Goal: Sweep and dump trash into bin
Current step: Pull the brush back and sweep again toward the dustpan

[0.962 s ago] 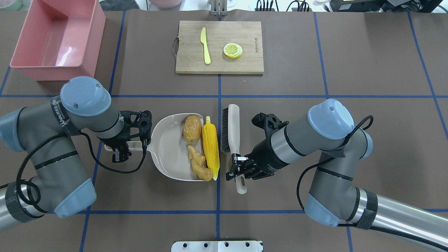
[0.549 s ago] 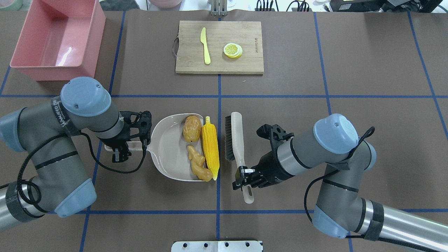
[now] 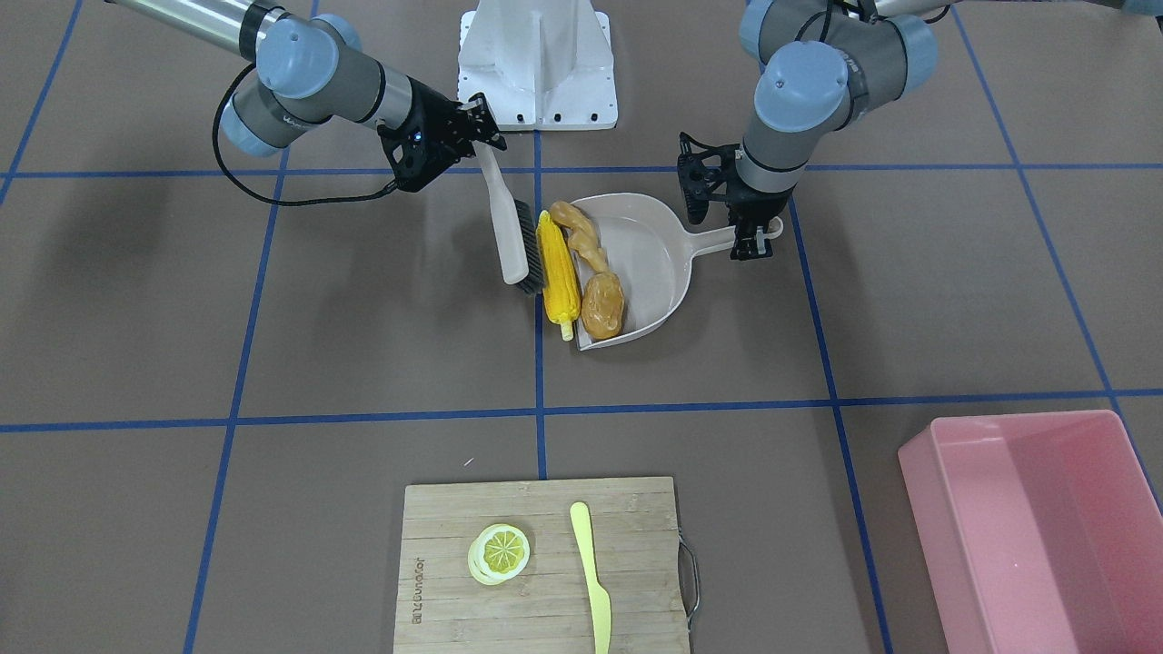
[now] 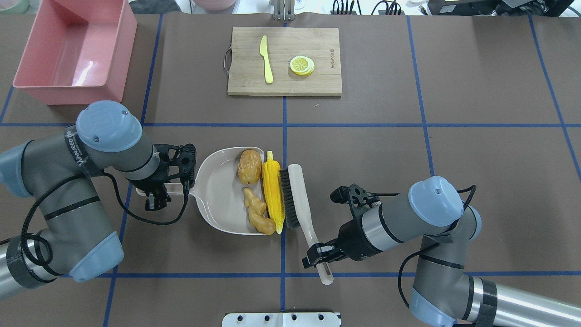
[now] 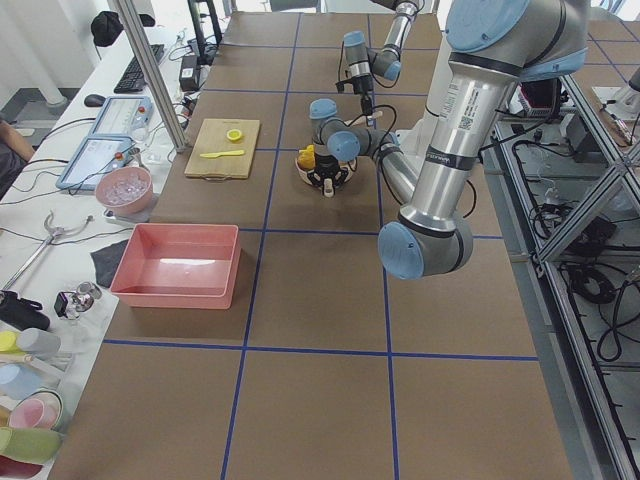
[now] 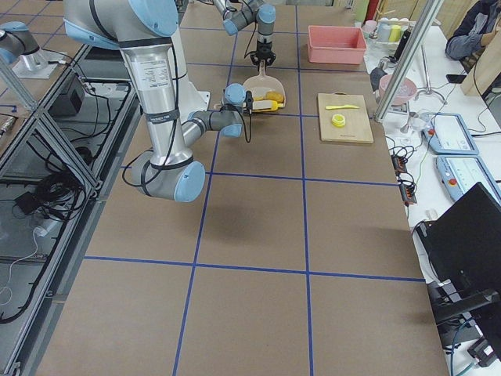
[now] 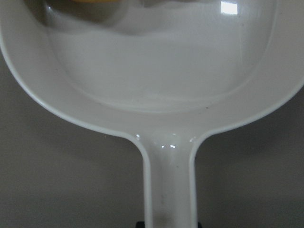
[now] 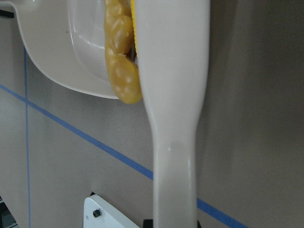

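The trash sits at the open lip of the beige dustpan (image 4: 218, 195): a potato (image 4: 249, 166) and a ginger root (image 4: 258, 212) inside, and a corn cob (image 4: 272, 190) along the edge. My left gripper (image 4: 155, 193) is shut on the dustpan's handle (image 7: 170, 190). My right gripper (image 4: 317, 255) is shut on the handle of a beige brush (image 4: 297, 200), which is tilted with its dark bristles against the corn. The pink bin (image 4: 72, 94) stands at the far left with nothing visible inside.
A wooden cutting board (image 4: 284, 61) at the far middle carries a yellow knife (image 4: 266, 59) and a lemon slice (image 4: 302, 65). The robot's white base plate (image 4: 281, 319) sits at the near edge. Blue tape lines cross the brown table.
My right arm drew back toward the near edge with the brush. The brush first came off the corn, then angled so its bristles press the corn again. The left arm and dustpan stayed put.
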